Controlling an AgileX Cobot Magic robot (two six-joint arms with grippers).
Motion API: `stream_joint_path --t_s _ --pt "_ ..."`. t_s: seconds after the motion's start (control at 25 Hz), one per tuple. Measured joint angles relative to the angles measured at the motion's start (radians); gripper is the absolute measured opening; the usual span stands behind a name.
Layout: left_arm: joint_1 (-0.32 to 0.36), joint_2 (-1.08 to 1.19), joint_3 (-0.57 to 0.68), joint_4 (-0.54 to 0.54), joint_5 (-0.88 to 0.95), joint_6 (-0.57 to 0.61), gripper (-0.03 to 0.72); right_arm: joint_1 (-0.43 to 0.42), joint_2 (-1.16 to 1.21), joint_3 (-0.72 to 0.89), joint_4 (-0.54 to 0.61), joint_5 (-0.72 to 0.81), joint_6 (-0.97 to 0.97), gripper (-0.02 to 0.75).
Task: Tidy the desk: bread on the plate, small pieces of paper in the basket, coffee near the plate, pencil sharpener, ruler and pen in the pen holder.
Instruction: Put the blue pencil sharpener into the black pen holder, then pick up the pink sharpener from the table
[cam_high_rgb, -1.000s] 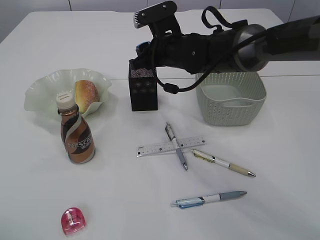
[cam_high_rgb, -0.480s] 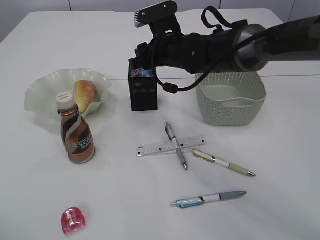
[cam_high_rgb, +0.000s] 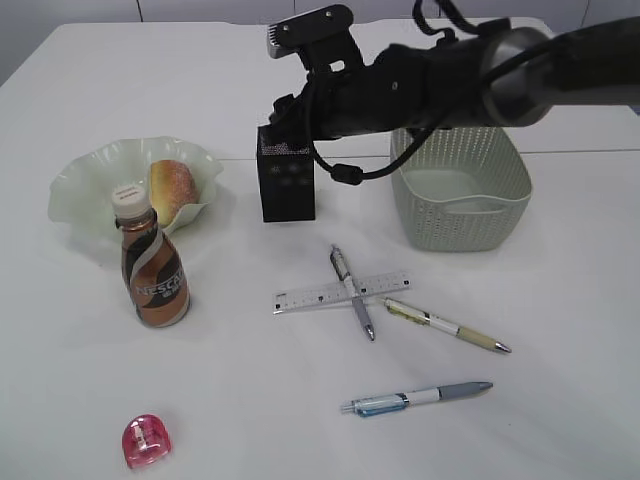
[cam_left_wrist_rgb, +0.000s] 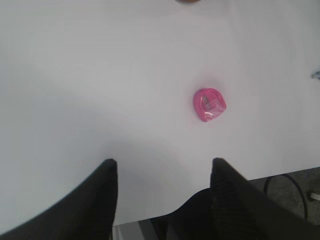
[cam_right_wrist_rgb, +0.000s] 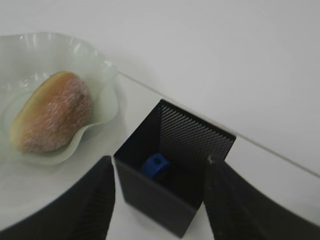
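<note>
My right gripper (cam_right_wrist_rgb: 159, 165) hangs open and empty above the black mesh pen holder (cam_high_rgb: 287, 178). A blue sharpener (cam_right_wrist_rgb: 155, 164) lies inside the holder (cam_right_wrist_rgb: 195, 145). The bread (cam_high_rgb: 172, 187) rests on the pale wavy plate (cam_high_rgb: 80, 190), and the coffee bottle (cam_high_rgb: 153, 270) stands in front of it. A pink pencil sharpener (cam_high_rgb: 147, 441) lies at the near left; in the left wrist view it (cam_left_wrist_rgb: 209, 105) sits ahead of my open, empty left gripper (cam_left_wrist_rgb: 162, 162). A clear ruler (cam_high_rgb: 310, 294) lies under a grey pen (cam_high_rgb: 353, 291). Two more pens (cam_high_rgb: 447, 326) (cam_high_rgb: 417, 397) lie nearby.
A pale green woven basket (cam_high_rgb: 470, 200) stands right of the pen holder, partly behind my right arm. The table's near edge shows below my left gripper, with a cable beyond it.
The blue sharpener was in my right gripper above the holder, then dropped into it. My right gripper has since shifted only slightly. Nothing else has moved.
</note>
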Motion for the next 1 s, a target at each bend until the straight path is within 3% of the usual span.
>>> stream_joint_path --t_s 0.44,0.8,1.0 --pt "0.0 0.0 0.0 0.0 0.002 0.0 0.433 0.024 -0.209 -0.002 0.104 0.568 0.053 0.417" --pt "0.0 0.0 0.0 0.0 0.0 0.0 0.433 0.147 -0.245 -0.006 -0.091 0.868 0.361 0.417" --pt "0.0 0.0 0.0 0.0 -0.021 0.0 0.433 0.233 -0.245 -0.006 -0.168 0.952 0.537 0.417"
